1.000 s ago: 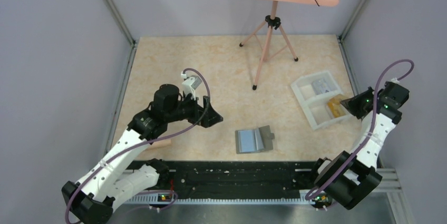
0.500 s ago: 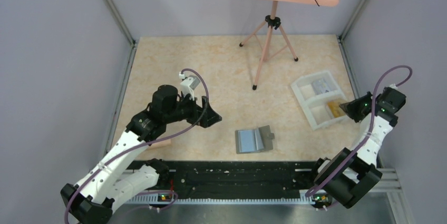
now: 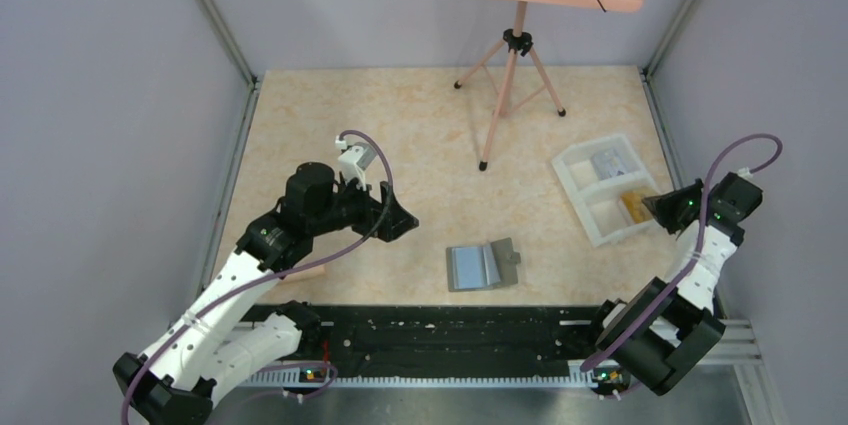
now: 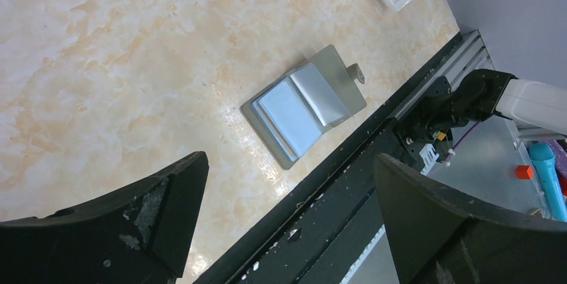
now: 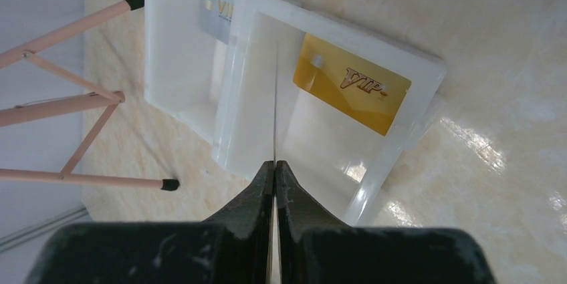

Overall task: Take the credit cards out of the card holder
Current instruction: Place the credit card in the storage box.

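The dark grey card holder (image 3: 482, 266) lies open on the table near the front edge, its pale blue-grey pockets facing up. It also shows in the left wrist view (image 4: 304, 103). My left gripper (image 3: 405, 220) is open and empty, above the table to the left of the holder (image 4: 289, 158). My right gripper (image 3: 655, 207) is shut on a thin credit card (image 5: 275, 97) seen edge-on, held over the white tray (image 5: 428, 77). A yellow-orange card (image 5: 351, 83) and a pale grey card (image 5: 217, 13) lie in separate tray compartments.
The white compartmented tray (image 3: 575, 160) sits at the right of the table. A pink tripod stand (image 3: 515, 65) rises at the back centre, with a leg tip (image 5: 169, 184) near the tray. A black rail (image 3: 440, 330) runs along the front edge.
My right wrist has drawn slightly down and toward the near edge while still holding the card over the tray. The left arm has shifted a little to the left.
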Tool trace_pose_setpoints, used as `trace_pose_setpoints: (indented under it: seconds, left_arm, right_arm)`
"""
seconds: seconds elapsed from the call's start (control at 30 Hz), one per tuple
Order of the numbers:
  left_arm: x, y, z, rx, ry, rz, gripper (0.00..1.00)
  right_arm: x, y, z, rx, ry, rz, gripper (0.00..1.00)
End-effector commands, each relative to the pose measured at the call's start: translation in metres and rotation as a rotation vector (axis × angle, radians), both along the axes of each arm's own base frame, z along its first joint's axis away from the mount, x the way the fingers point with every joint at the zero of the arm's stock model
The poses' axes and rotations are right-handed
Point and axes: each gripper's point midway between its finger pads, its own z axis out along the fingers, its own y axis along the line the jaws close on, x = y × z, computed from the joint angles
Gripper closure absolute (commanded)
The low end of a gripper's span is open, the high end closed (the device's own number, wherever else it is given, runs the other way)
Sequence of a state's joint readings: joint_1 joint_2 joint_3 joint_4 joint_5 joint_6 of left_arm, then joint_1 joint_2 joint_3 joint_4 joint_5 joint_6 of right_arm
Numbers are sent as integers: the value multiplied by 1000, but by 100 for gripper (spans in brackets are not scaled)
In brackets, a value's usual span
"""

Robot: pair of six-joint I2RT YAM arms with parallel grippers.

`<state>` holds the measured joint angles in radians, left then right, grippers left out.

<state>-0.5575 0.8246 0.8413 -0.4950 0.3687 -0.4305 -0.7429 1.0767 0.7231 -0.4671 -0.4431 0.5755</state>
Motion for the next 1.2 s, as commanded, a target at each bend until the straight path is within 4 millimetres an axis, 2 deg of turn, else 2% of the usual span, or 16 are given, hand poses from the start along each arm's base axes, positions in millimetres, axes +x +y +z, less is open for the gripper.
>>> trace_pose_setpoints:
  seconds: [0.0,0.77,1.03,1.17]
  left_arm:
    - [3,3,15,-11,-58,12,1]
    - [4,5,18,-12,-71,25,1]
    - [4,7,19,-11,-75,32,1]
    - [5,9,20,-10,-78,53,1]
  right_arm:
    - [9,-11,3,-18,-45,-32,100]
    - [13,-20,-19,8,-19,-79,100]
    - [14,-22,-27,18,-6,-86,98]
    - [14,-23,-29,19,1,-88,93]
